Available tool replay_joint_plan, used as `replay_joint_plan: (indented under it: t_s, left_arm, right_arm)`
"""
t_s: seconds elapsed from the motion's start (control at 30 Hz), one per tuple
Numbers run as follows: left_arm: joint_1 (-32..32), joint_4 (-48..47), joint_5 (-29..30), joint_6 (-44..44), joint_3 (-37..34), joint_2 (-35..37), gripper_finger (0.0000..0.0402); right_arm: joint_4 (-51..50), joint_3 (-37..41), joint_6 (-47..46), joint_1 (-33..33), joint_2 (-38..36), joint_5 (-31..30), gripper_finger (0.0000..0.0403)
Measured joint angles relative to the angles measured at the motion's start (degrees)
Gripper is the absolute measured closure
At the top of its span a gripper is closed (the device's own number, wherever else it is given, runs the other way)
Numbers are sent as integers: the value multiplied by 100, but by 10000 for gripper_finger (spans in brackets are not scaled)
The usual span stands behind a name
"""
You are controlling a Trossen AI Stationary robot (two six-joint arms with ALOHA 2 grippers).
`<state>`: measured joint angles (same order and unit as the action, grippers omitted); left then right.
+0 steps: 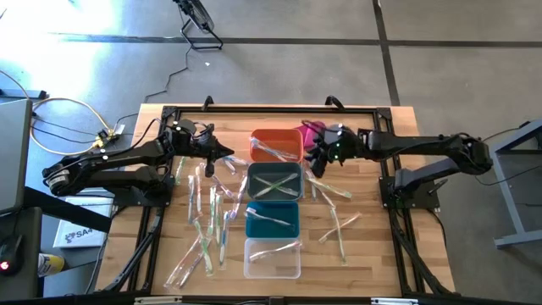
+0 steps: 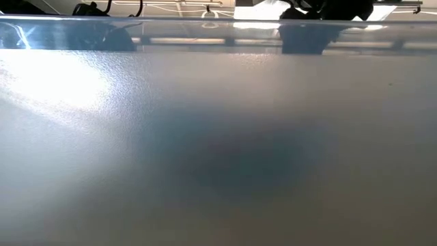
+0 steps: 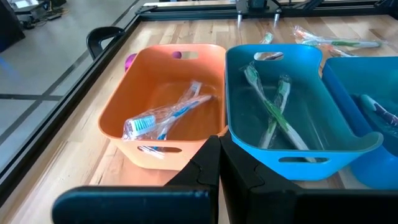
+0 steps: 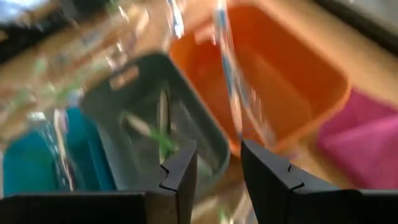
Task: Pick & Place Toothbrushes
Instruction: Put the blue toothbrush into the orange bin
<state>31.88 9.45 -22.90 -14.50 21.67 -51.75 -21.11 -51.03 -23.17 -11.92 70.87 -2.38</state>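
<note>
Toothbrushes (image 1: 206,222) await sorting; right end effector (image 1: 315,158), part open, empty, hovers beside orange bin (image 1: 276,144). Next: descend, grip one. Left end effector (image 1: 222,153) shut, empty.

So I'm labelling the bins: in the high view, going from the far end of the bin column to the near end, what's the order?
orange bin → grey bin → teal bin → clear bin

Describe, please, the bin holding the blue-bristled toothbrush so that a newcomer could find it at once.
On the wooden table, four small bins stand in a row down the middle. Take the end one farthest from the clear bin, beside the magenta cloth: the orange bin. It is the only orange one; its neighbour holds green-tinted toothbrushes.
</note>
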Motion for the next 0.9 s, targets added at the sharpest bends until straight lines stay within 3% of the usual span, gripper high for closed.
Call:
replay_joint_plan:
  t_s: [0.9]
  left_arm:
    - [-2,-63,-2,2,-2,0,401]
  right_arm:
    - [-261,0,-213,293,51,-47,298]
